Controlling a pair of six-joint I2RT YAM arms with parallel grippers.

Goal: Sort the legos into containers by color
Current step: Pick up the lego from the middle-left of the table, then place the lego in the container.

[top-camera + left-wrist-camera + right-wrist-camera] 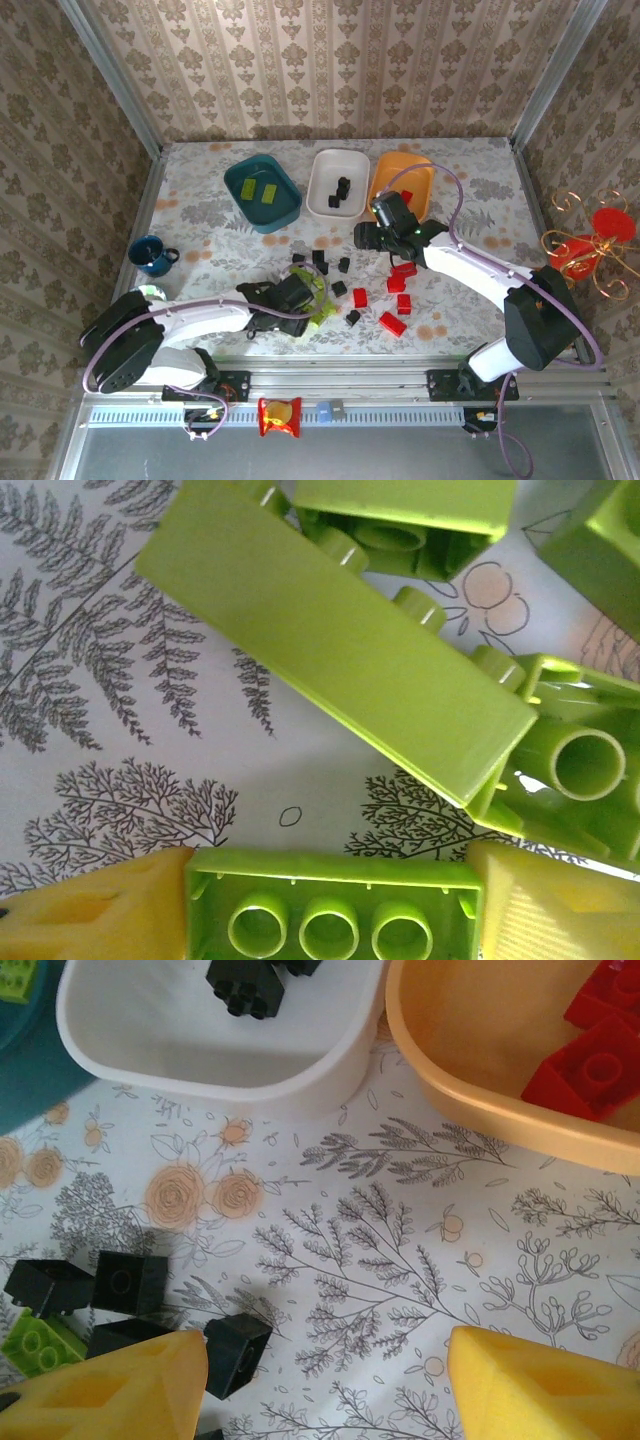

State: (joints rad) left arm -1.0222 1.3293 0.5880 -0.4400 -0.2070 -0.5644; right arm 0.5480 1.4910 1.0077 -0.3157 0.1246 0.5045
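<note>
Far left, a dark blue mug [152,255] sits on the counter [200,225], not part of the job. Next is the teal tray [282,210], with two lime-green pieces already in it. The left fingers [330,872] are low over the lime-green pile [320,300] near the front edge and look pinched on one lime-green brick [330,915]. It lies underside up, long axis running finger to finger, each end touching a yellow finger, so the grip is end-on. Can't tell if it's off the counter yet. More green pieces crowd just beyond it, one long one slanting close by. Key relation: in the top view the teal tray lies up and left of the left fingers, well apart. The left arm is clearly the nearer one, so the carry looks like a diagonal away from its base. In the middle, loose black bricks [320,262] are scattered between the two arms. The white tray [325,170] holds a few black ones. The right fingers [328,1348] are spread wide with nothing held between them, over the counter just in front of the white and orange trays. One black cube [237,1352] sits just inside the view-left finger, within the gap. The orange tray [395,170] has red in it. Loose red bricks [392,323] lie back toward the right arm's base.
</note>
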